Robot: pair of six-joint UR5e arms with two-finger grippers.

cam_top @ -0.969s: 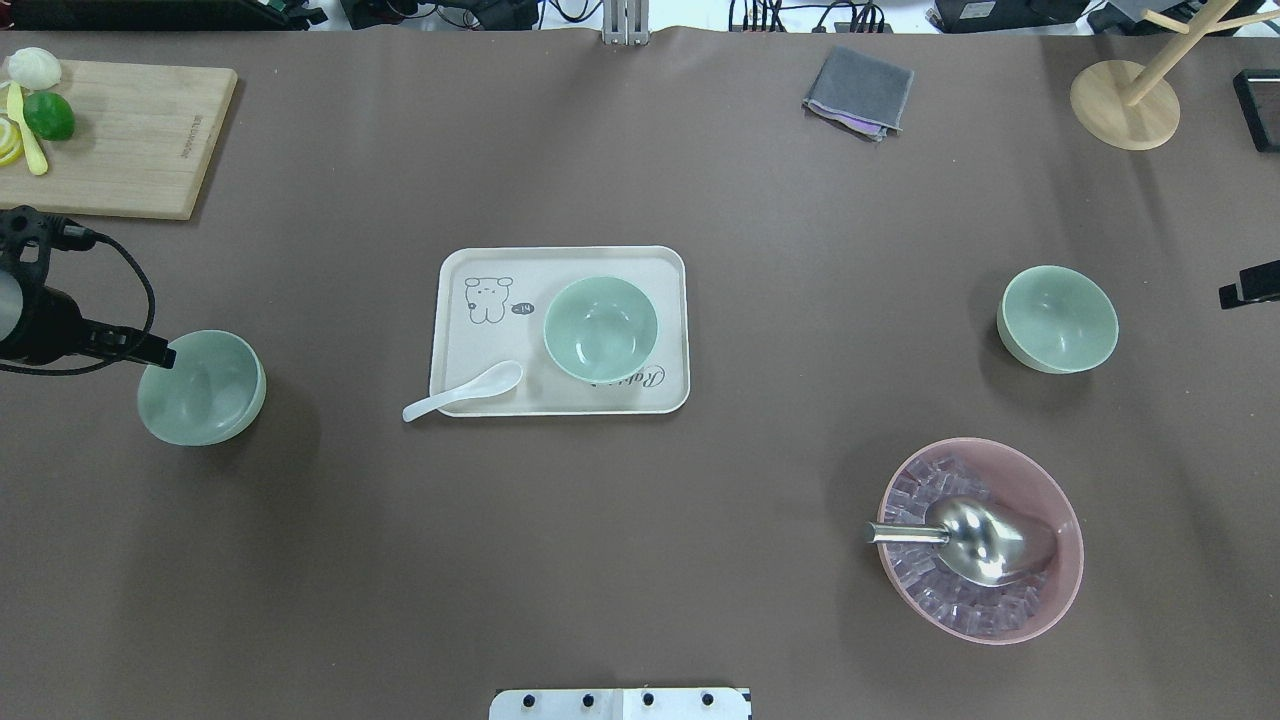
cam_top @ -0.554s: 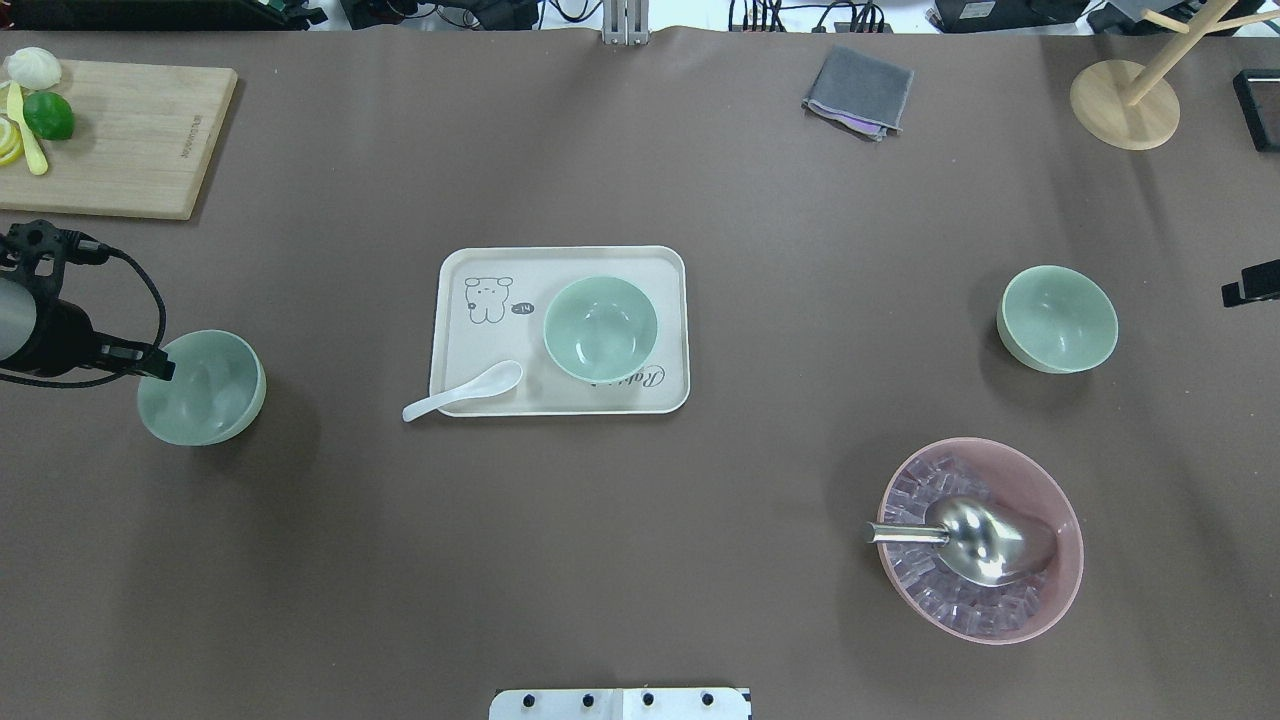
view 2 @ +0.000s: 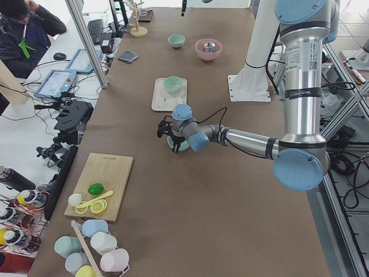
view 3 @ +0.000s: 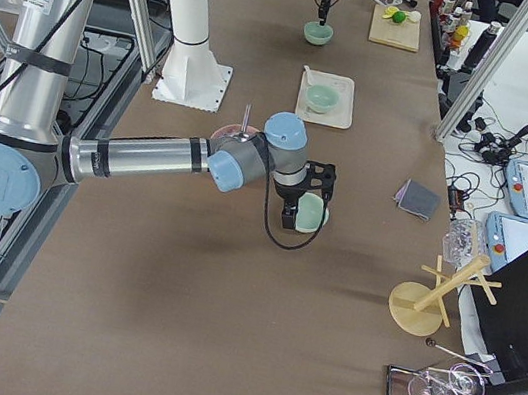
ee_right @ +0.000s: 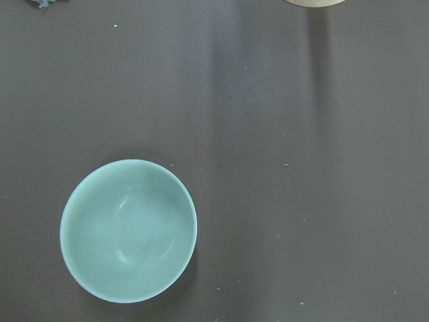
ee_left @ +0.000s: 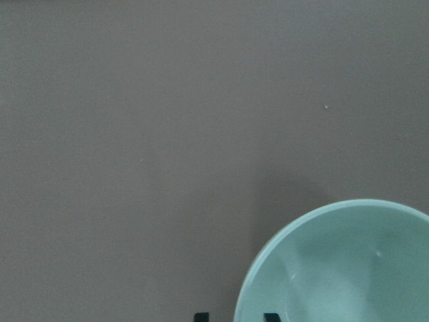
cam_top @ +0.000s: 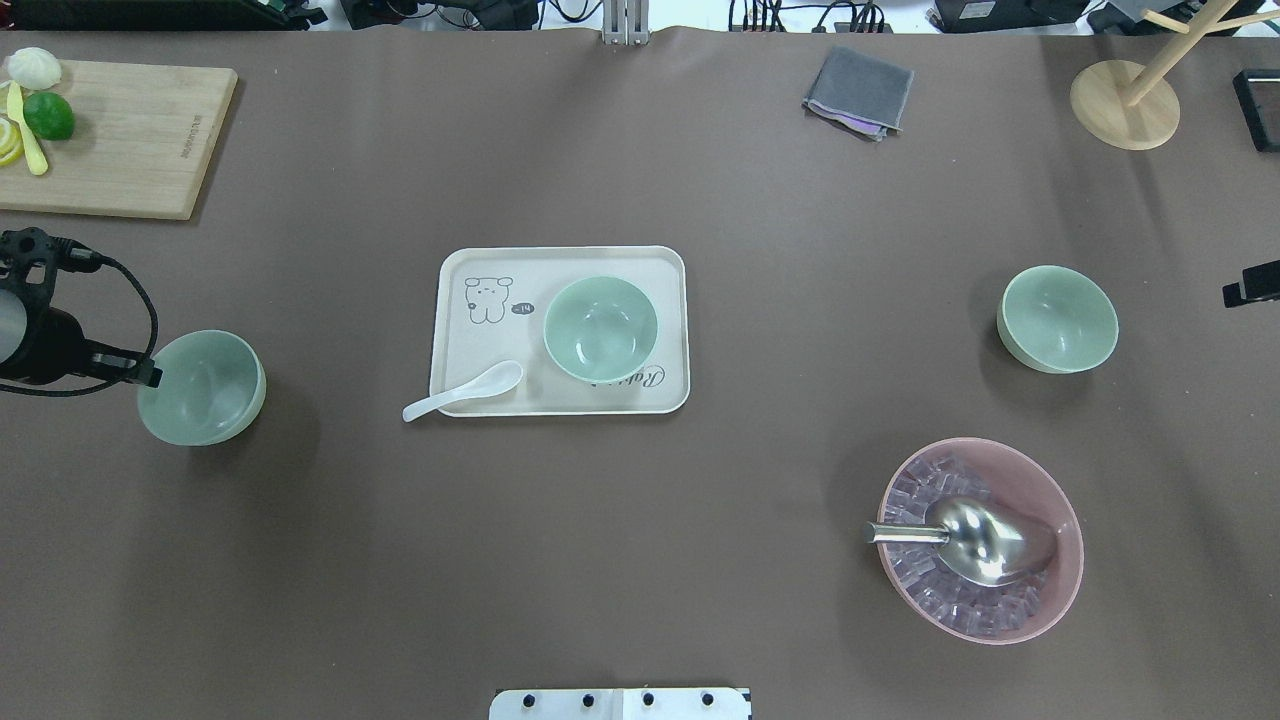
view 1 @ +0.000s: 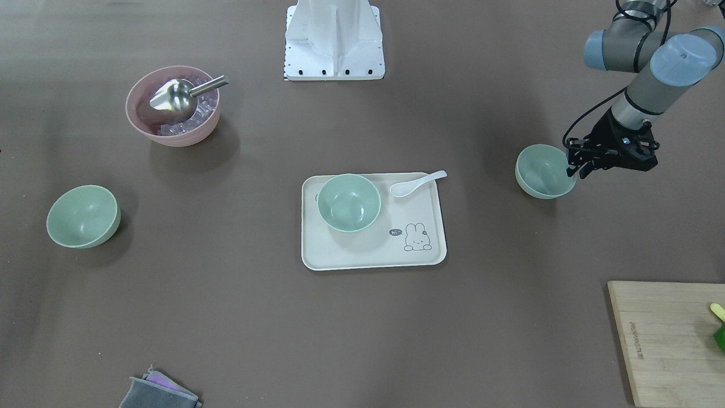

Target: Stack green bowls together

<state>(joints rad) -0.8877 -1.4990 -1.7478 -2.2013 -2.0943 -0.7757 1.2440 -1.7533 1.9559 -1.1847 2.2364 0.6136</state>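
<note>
At the left gripper [view 1: 573, 170]: bowl 1 [cam_top: 205, 390] stands open side up on the table [cam_top: 640, 560]. Its outboard rim sits between the two fingertips [ee_left: 201, 316]. Jaws parted, one finger inside the rim and one outside. The wrist view shows a gap on each side of the rim, so no grip on it. The gripper points down and the arm comes in from the outboard side.

Inboard of the left gripper, well apart: bowl 2 [cam_top: 600, 328], upright on a cream tray [cam_top: 560, 265], at the tray end farther from this gripper. A white spoon [cam_top: 465, 390] lies at the tray corner nearer the gripper. Its scoop end is on the tray and its handle tip reaches past the edge.

Near the right gripper [view 3: 292, 212]: bowl 3 [cam_top: 1058, 318], upright on the table, inboard of the gripper and apart from it. Only a black part of this gripper shows at the overhead frame edge, and its wrist view shows no fingers. Its jaws are parted wide.

The three bowls stand separate, none nested.

Toward the base and inboard from the right gripper: pink bowl [cam_top: 1050, 470] holding clear cubes [cam_top: 925, 590] and a metal scoop [cam_top: 985, 540], handle pointing inboard.

Away from the base, ahead of the left gripper: wooden board [cam_top: 130, 140] with a lime [cam_top: 48, 115]. Ahead of the right gripper: wooden stand [cam_top: 1125, 105], with a folded grey cloth [cam_top: 860, 90] inboard of it.
</note>
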